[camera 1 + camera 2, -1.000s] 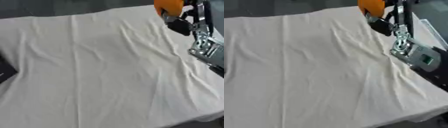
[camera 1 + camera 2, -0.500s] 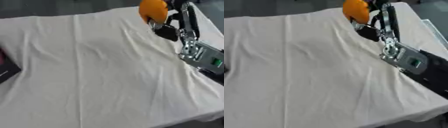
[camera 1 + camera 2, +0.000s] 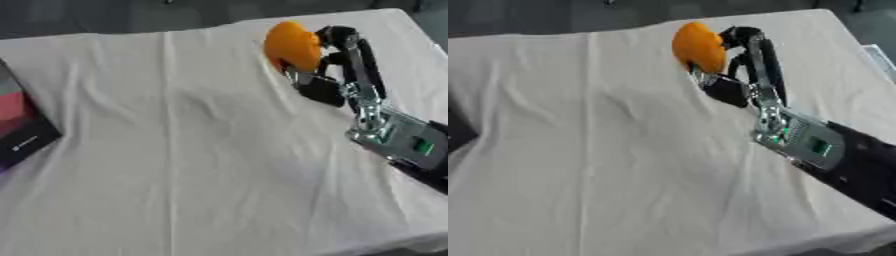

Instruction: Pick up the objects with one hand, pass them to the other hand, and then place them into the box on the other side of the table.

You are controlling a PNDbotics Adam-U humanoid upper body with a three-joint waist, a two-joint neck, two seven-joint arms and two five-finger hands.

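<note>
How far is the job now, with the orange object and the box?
Done: the right hand has picked up the orange object; its fingers curl round it above the white cloth. In hand: carrying it. Left: the pass, since no left hand shows in either view, and then the placing into the box at the table's left edge.

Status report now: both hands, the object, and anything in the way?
Right hand shut on orange object, held over the white cloth. Left hand not in view. Dark box at left edge; nothing seen between.
</note>
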